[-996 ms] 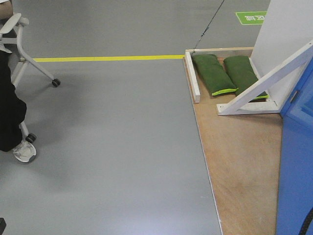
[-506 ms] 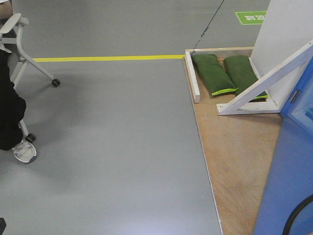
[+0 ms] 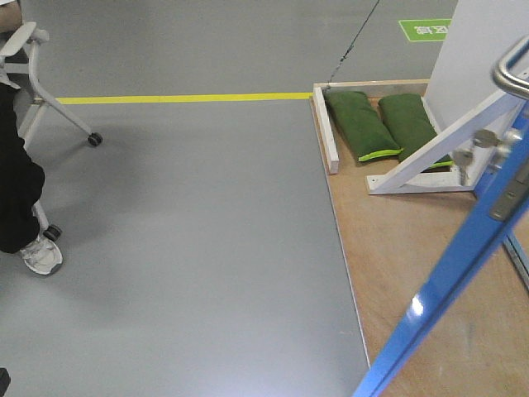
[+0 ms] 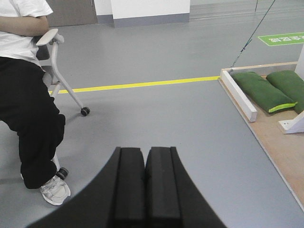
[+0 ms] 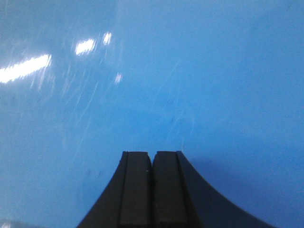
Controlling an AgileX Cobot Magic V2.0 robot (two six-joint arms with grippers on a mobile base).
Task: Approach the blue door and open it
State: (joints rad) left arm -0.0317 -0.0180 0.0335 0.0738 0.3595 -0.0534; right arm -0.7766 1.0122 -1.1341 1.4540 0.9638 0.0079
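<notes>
The tall glossy bright-blue door panel (image 3: 450, 277) stands at the right of the scene, over the near part of a tan plywood base (image 3: 397, 248). In the front view we see it almost from its edge, and it fills the whole right wrist view. We judge it to be stiff and rather heavy, turning only on its hinges. Its shiny face is slippery: there is nothing to pinch, one can only push. The good place to take hold is the brushed steel lever handle (image 3: 514, 66), above the round lock (image 3: 486, 139) and the steel latch plate (image 3: 508, 194).

The right gripper (image 5: 152, 159) has its fingers pressed together, empty, very near the blue face; whether it touches, we cannot tell. The left gripper (image 4: 145, 154) is clenched the same way, empty, over the grey floor (image 4: 166, 109). Farther away are a white wooden brace (image 3: 438, 147) and two green sandbags (image 3: 368, 124). At the left a person (image 4: 28, 109) sits on a wheeled chair (image 4: 61, 80).
</notes>
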